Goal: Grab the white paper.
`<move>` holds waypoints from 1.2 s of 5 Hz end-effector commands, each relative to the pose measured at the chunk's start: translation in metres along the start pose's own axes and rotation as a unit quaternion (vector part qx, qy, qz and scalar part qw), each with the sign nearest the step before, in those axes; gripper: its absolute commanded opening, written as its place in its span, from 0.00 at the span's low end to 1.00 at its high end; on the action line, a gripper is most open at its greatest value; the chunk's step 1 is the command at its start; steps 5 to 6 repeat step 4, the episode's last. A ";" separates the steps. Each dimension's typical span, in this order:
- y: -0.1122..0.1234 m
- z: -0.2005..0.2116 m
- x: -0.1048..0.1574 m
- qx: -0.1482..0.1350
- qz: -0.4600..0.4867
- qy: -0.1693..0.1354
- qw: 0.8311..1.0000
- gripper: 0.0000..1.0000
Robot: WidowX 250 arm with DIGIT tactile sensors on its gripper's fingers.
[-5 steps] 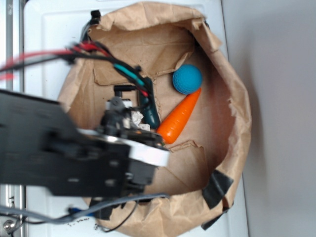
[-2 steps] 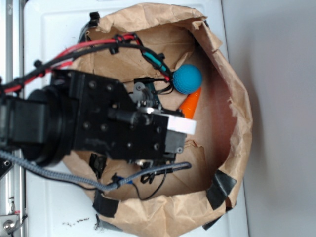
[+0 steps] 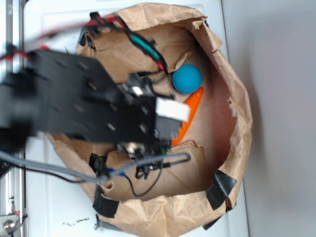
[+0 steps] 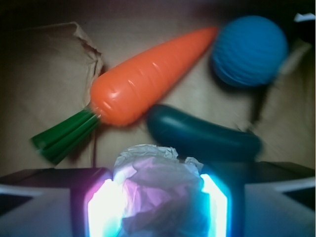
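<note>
Hand (image 4: 158, 197) clamped on white paper (image 4: 160, 190), arm above bag (image 3: 232, 113)

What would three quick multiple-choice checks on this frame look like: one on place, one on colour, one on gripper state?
1. Where is the white paper?
A. between the gripper's fingers
B. under the ball
C. outside the bag

2. What colour is the ball?
A. red
B. blue
C. yellow

3. What state is the gripper in?
A. wide open with nothing in it
B. shut on the white paper
C. holding the carrot

Answers:
1 A: the wrist view shows the crumpled wad sitting between the two lit fingers.
2 B: the ball is blue in both views, lying by the tip of the orange carrot inside the brown paper bag.
3 B: both fingers press against the wad's sides, while the carrot and the dark green pickle-shaped toy lie free beyond it.
</note>
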State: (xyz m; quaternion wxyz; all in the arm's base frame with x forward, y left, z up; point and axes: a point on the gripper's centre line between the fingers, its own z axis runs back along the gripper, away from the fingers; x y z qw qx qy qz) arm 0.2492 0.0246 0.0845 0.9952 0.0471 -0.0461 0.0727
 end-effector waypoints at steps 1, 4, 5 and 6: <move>0.043 0.088 0.023 -0.041 0.069 0.007 0.997 0.00; 0.021 0.133 0.025 -0.034 0.047 -0.033 0.998 0.00; 0.021 0.133 0.025 -0.034 0.047 -0.033 0.998 0.00; 0.021 0.133 0.025 -0.034 0.047 -0.033 0.998 0.00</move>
